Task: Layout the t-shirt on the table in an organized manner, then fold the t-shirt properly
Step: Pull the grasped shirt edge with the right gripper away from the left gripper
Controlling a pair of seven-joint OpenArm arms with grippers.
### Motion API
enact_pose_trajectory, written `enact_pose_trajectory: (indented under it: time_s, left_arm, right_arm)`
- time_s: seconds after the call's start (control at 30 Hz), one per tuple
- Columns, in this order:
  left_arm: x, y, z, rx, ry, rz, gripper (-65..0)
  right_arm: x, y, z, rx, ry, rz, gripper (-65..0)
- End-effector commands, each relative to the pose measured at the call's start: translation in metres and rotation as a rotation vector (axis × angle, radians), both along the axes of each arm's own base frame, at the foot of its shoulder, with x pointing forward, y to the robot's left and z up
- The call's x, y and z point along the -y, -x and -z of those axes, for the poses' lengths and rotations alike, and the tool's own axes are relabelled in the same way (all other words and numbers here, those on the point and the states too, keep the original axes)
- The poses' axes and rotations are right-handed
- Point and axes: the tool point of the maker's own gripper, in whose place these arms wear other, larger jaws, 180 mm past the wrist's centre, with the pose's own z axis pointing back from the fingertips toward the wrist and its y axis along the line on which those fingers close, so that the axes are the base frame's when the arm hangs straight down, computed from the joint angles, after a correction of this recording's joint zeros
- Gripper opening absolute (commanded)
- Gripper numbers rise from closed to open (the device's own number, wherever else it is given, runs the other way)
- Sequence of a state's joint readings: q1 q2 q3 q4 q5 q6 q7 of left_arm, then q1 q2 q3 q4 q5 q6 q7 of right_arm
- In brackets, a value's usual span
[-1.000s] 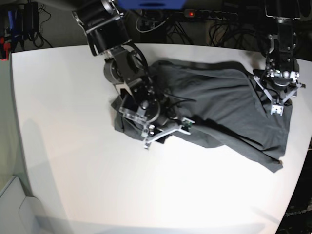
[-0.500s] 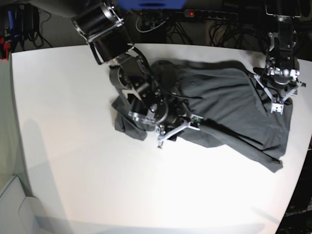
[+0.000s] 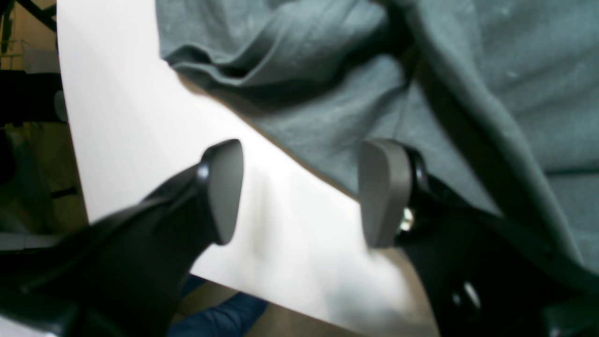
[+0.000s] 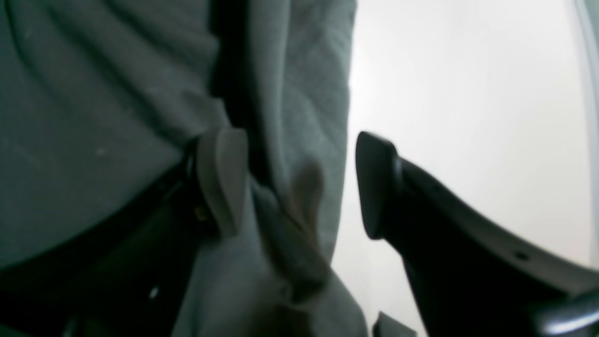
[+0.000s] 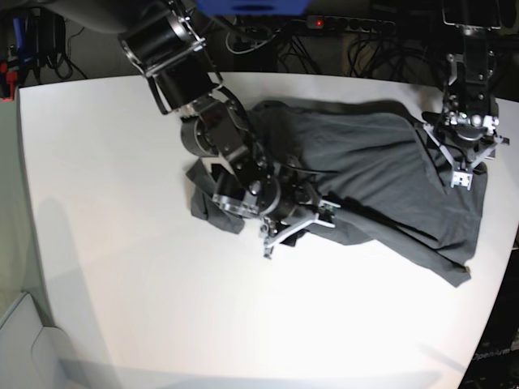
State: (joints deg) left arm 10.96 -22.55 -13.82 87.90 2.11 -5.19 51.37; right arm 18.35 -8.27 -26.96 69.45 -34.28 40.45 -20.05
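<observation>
- Left wrist view: the left gripper has its fingers wide apart and empty. One pad sits over bare white worktop, the other over the hem of the dark charcoal-grey t-shirt, which fills the upper right of the frame in soft rumpled folds. Whether the pads touch the cloth cannot be told.
- Right wrist view: the right gripper also has its fingers apart, straddling an edge of the shirt; a bunched ridge of cloth rises between them, unclamped. The cloth fills the left of the frame, bare worktop the right.
- Base view: the shirt lies crumpled across the centre and right of the worktop, a sleeve bunched at centre left, the body stretching to the right edge. It is not yet flat, so the laying-out step is likely in hand. The next move probably calls for the right gripper to close briefly on the cloth while the left stays open and still.
</observation>
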Motion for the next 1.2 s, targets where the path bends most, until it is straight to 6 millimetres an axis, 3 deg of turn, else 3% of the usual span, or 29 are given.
enact_pose_trajectory:
  time_s: [0.0,0.13,0.33,0.47,0.63,0.8,1.0,1.17]
  left_arm:
    - [-0.008,0.008,0.001,-0.036,-0.022,-0.010,-27.0]
    - [-0.007,0.008,0.000,-0.037,-0.022,-0.010,-27.0]
    - [-0.006,0.008,0.001,-0.036,-0.019,-0.010,-27.0]
    - [-0.007,0.009,0.003,-0.041,-0.019,-0.013,-27.0]
    - [-0.008,0.009,0.003,-0.041,-0.020,-0.012,-27.0]
    - [-0.008,0.009,0.002,-0.041,-0.021,-0.012,-27.0]
    - [-0.013,0.008,0.000,-0.041,-0.034,-0.010,-27.1]
    - [-0.014,0.008,-0.001,-0.041,-0.037,-0.009,-27.2]
  right_arm:
    - [-0.011,-0.011,-0.025,0.056,-0.056,-0.010,-27.5]
    - [-0.021,-0.006,-0.029,0.015,-0.134,-0.014,-27.4]
    - [-0.016,-0.010,-0.002,-0.074,-0.108,-0.004,-27.5]
    - [-0.020,-0.021,-0.009,-0.041,-0.164,0.015,-28.5]
    - [-0.023,-0.034,-0.024,0.008,-0.204,0.022,-43.3]
    - [-0.016,-0.042,-0.006,-0.037,-0.157,0.033,-55.9]
    - [0.007,-0.056,0.003,-0.084,-0.177,0.122,-61.7]
    - [0.013,-0.081,-0.024,-0.027,-0.193,0.145,-63.4]
